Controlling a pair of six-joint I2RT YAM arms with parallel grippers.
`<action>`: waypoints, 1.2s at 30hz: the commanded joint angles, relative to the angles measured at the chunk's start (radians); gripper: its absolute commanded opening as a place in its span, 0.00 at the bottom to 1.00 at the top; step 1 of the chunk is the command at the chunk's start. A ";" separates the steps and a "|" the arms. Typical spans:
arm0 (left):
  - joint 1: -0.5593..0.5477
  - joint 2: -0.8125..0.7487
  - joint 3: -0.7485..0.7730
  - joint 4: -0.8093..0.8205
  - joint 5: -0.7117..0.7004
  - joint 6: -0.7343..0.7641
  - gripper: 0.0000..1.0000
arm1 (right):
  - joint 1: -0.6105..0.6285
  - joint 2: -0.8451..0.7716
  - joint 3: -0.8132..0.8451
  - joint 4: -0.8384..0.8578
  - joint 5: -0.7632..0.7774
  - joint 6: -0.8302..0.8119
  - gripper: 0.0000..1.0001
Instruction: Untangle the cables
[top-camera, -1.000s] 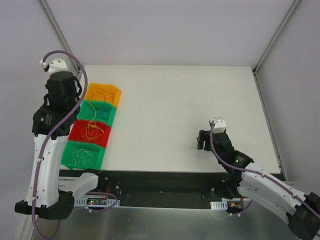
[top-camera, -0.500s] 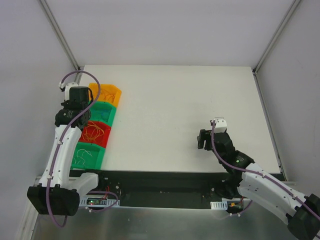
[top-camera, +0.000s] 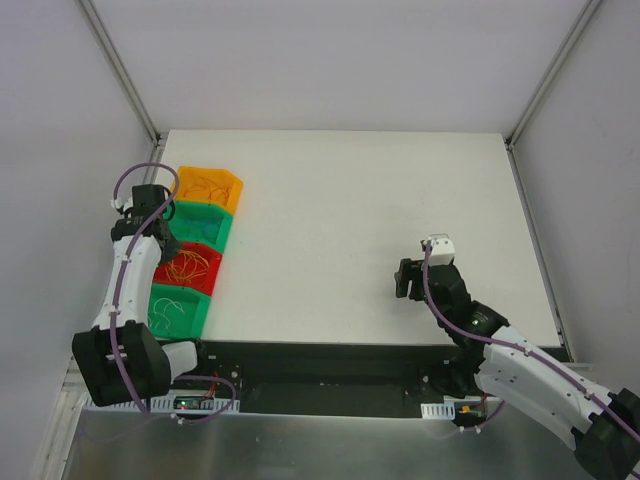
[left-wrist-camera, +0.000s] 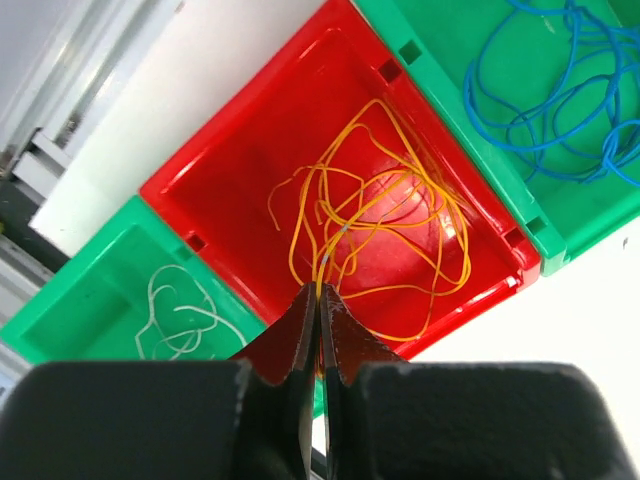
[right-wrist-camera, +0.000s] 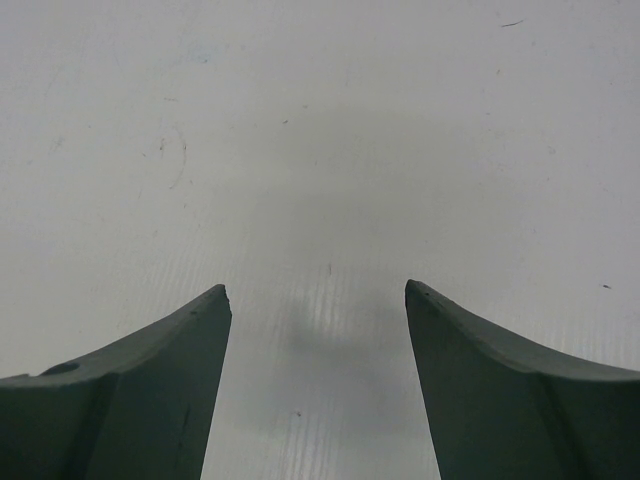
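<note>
Wrist view alone shows left end effector (left-wrist-camera: 318, 300) pressed together over cables (left-wrist-camera: 385, 225) in red bin (left-wrist-camera: 250, 140), right end effector (right-wrist-camera: 318, 300) spread

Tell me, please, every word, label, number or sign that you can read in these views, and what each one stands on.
None can be read.
The red bin, the green bins, the table, the left gripper and the right gripper show no lettering.
The circuit boards at the arm bases in the top view are too small and blurred to tell whether they carry print.
</note>
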 joint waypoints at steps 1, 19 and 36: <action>0.031 0.064 -0.029 0.041 0.085 -0.073 0.00 | -0.004 -0.003 0.003 0.033 -0.004 -0.004 0.73; 0.063 -0.302 0.074 0.002 0.290 -0.086 0.89 | -0.007 -0.014 -0.003 0.034 -0.007 -0.005 0.73; -1.115 -0.671 -0.193 0.499 0.038 0.136 0.99 | -0.006 -0.515 0.412 -0.547 0.117 0.082 0.96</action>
